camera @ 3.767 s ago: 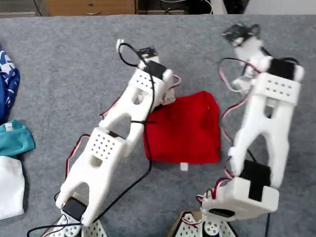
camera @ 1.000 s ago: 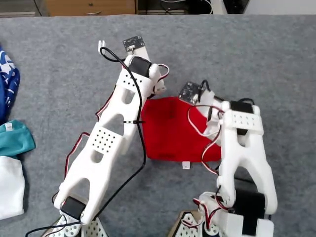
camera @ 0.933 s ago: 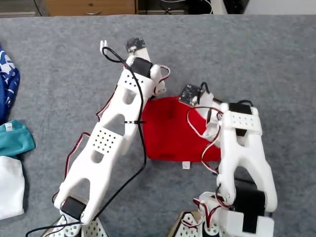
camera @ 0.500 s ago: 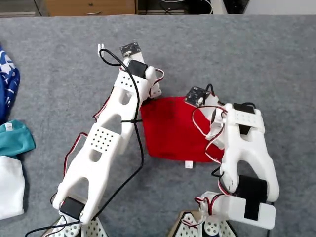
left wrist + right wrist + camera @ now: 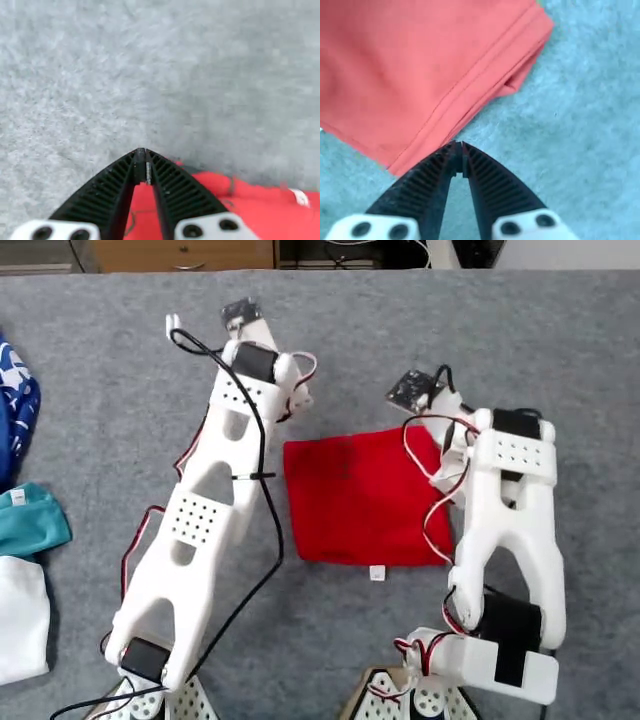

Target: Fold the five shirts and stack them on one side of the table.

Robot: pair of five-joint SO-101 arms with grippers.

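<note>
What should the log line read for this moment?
red shirt folded flat; left gripper shut, empty, past its corner; right gripper shut, empty, at its edge

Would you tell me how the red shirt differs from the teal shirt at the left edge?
The red shirt is folded into a flat rectangle; the teal shirt is bunched. The red shirt lies mid-table; the teal shirt lies beside a white garment. Both rest on the grey cover.

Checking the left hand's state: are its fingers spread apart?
No, on the left hand the black toothed fingers meet at their tips over the grey felt table, beside the folded red shirt.
</note>
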